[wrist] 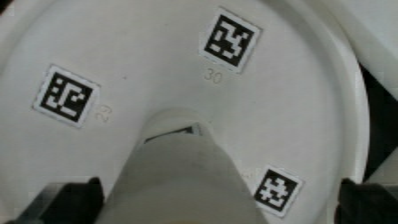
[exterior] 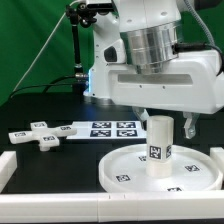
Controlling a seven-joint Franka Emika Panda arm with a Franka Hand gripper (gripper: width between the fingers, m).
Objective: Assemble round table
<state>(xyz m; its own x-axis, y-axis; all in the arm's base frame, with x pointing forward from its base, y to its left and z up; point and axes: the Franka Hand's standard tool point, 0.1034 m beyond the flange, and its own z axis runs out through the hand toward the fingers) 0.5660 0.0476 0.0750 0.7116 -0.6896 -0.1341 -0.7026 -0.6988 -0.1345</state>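
The short white plastic cylinder leg [exterior: 160, 146] is standing upright at the middle of the large white rimmed round disc [exterior: 133, 162], which is lying flat on the black table [exterior: 70, 152]. The arm's two-finger gripper [exterior: 166, 122] is hanging right over the leg, its dark fingers [wrist: 68, 200] spread to either side of the cylinder, gripping nothing. The white cross-shaped foot [exterior: 35, 133] is lying toward the exterior view's left, just beside the marker board [exterior: 105, 128].
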